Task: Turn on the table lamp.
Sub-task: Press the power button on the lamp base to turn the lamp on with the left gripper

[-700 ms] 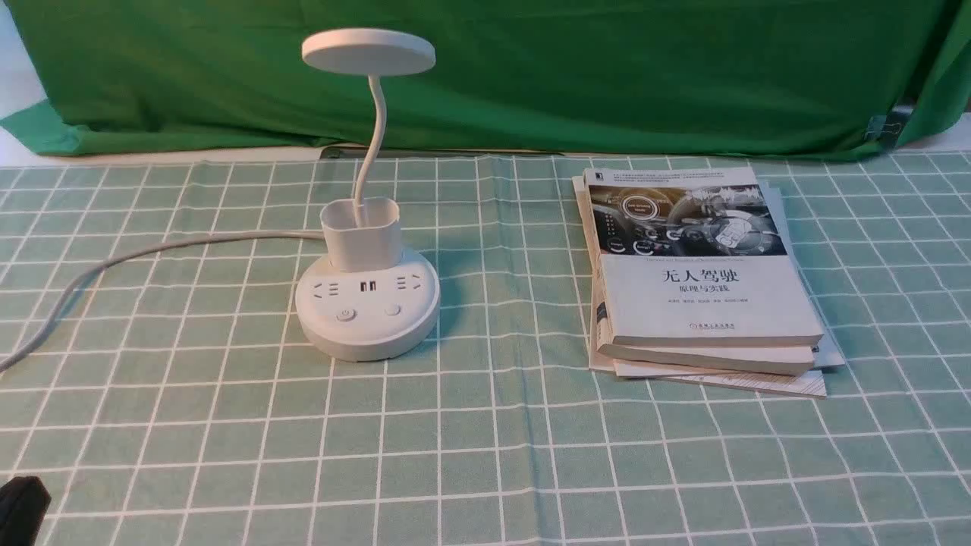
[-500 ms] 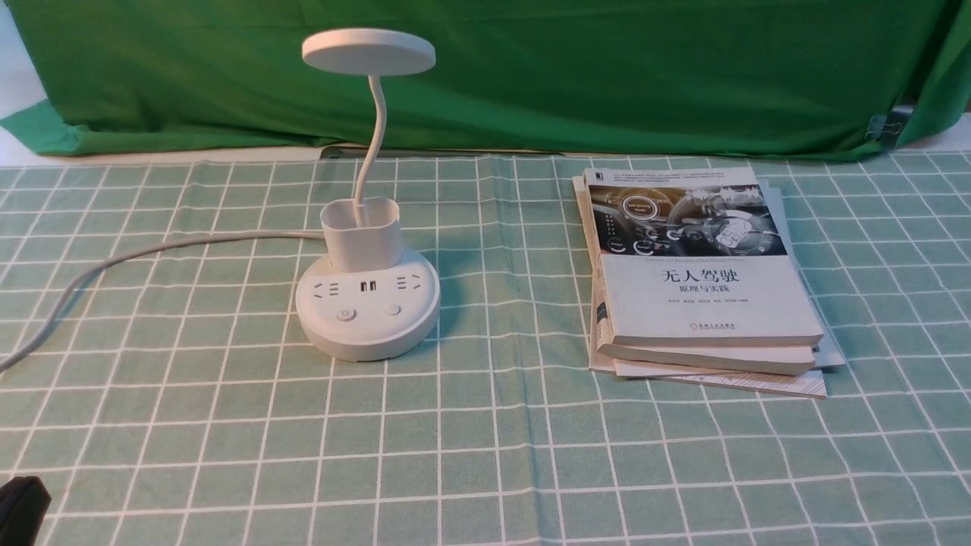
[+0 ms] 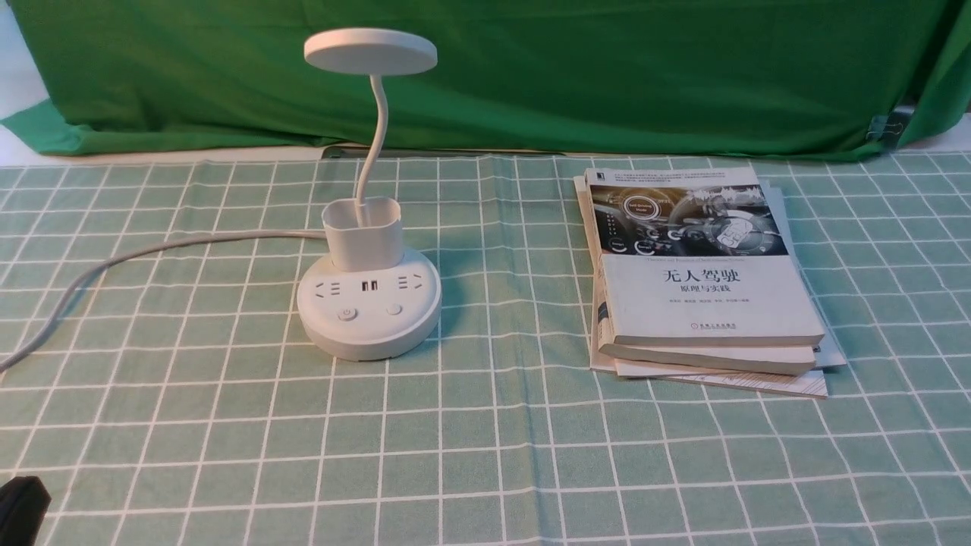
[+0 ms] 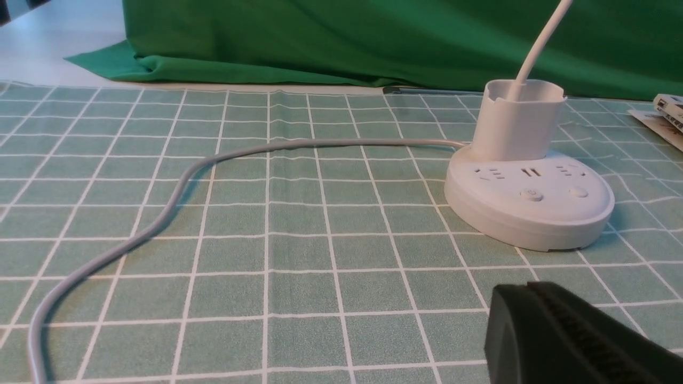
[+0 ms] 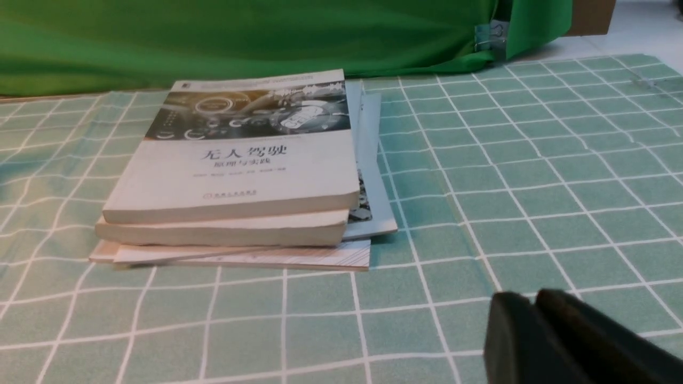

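A: Front view first. Where is the table lamp (image 3: 369, 303)?

B: Upright on the tabletop (image 3: 485, 455), left of centre. Its round base is turned toward the robot, so the two buttons (image 3: 347, 313) sit on the near side, in front of the cup holder (image 3: 362, 233). They can be reached from above without passing the gooseneck (image 3: 377, 129). The disc head (image 3: 370, 51) looks unlit, so I judge the pressing not yet done.

A: And around it?

B: The cord (image 3: 152, 250) trails off to the left, clear of a straight approach. A stack of books (image 3: 705, 288) lies well apart on the right. The left arm (image 3: 19, 509) shows only as a black corner at the near edge.

A: Left wrist view?

B: The left jaws are pressed together with nothing between them, well short of the base. Closed makes sense here, since one blunt tip suits pushing a button. The lamp stands on this arm's side, so it is probably the one to act.

A: Which button?

B: The one bearing a ring-like mark looks likelier, though the mark is too small to be sure.

A: Right wrist view?

B: The right jaws are slightly open and empty, short of the books, with no lamp in sight. I would say they are parked out of the way.
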Controlling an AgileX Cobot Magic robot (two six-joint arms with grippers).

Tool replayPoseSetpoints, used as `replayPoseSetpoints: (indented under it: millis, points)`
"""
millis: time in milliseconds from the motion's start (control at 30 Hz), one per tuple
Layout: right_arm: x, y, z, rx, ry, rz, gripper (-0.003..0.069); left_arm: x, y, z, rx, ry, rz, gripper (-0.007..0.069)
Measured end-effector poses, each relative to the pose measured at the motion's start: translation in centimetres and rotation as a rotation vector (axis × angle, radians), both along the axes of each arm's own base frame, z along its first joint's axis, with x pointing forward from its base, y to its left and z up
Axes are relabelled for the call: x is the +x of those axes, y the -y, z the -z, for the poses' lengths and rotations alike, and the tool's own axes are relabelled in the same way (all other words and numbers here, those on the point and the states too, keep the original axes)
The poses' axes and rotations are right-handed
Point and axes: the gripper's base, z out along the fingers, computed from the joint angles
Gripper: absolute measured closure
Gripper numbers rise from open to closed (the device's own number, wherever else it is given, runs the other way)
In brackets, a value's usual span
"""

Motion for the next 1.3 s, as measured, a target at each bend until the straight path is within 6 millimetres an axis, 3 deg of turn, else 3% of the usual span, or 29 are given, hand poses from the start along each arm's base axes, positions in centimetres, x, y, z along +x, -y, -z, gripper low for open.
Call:
replayPoseSetpoints:
  millis: [467, 633, 733, 800, 1067, 1167, 1300]
  points:
    - [0.0, 0.0, 0.0, 0.000, 0.000, 0.000, 0.0559, 0.0, 0.0, 0.0, 0.001, 0.001, 0.000, 0.0603]
    - [0.0, 0.0, 0.0, 0.000, 0.000, 0.000, 0.0559, 0.1, -0.1, -0.9, 0.014, 0.106, -0.006, 0.0603]
    - [0.0, 0.0, 0.0, 0.000, 0.000, 0.000, 0.0559, 0.1, -0.1, -2.3, 0.026, 0.261, -0.011, 0.0603]
    - [0.0, 0.0, 0.0, 0.000, 0.000, 0.000, 0.0559, -0.3, -0.1, -4.1, 0.015, 0.464, -0.015, 0.0603]
    - [0.0, 0.0, 0.0, 0.000, 0.000, 0.000, 0.0558, -3.5, -0.3, -8.6, -0.112, 1.067, 0.005, 0.0603]
    - [0.0, 0.0, 0.0, 0.000, 0.000, 0.000, 0.0558, -4.2, -0.6, -10.3, -0.226, 1.108, 0.032, 0.0603]
    - [0.0, 0.0, 0.0, 0.000, 0.000, 0.000, 0.0558, -5.2, -0.7, -15.8, -0.235, 0.962, 0.029, 0.0603]
